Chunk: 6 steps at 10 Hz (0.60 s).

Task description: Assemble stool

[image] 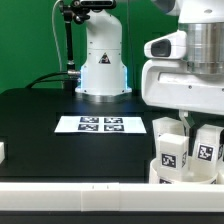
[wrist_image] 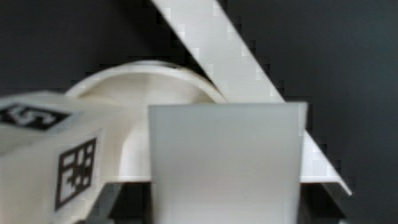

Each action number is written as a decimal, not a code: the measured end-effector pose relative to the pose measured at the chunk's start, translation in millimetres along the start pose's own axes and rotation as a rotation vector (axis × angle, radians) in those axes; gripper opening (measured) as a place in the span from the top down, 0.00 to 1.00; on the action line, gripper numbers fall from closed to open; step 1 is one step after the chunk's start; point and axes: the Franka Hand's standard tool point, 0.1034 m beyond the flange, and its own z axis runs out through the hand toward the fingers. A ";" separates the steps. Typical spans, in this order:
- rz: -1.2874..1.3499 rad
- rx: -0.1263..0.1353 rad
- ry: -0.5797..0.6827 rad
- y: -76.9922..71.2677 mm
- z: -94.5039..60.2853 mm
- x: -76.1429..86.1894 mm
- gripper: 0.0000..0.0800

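White stool leg (image: 170, 152) stands upright, pinched in the half-open gripper (image: 183, 128) over the round seat (wrist_image: 151, 88).

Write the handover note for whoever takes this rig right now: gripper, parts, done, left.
Gripper: shut on a leg, low over the seat at the exterior view's right.
Seat: on the table by the front rail, under the gripper.
Other tagged legs stand upright at the seat; whether they are screwed in cannot be told.
Marker board: mid-table.
Left: seat the held leg, check the rest.
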 end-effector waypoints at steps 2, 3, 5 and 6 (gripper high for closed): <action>0.205 0.020 -0.016 -0.1 -0.5 1.4 0.57; 0.302 0.035 -0.025 0.1 -0.9 2.4 0.57; 0.500 0.069 -0.045 -0.1 0.3 2.0 0.57; 0.626 0.100 -0.059 -0.6 0.6 2.6 0.57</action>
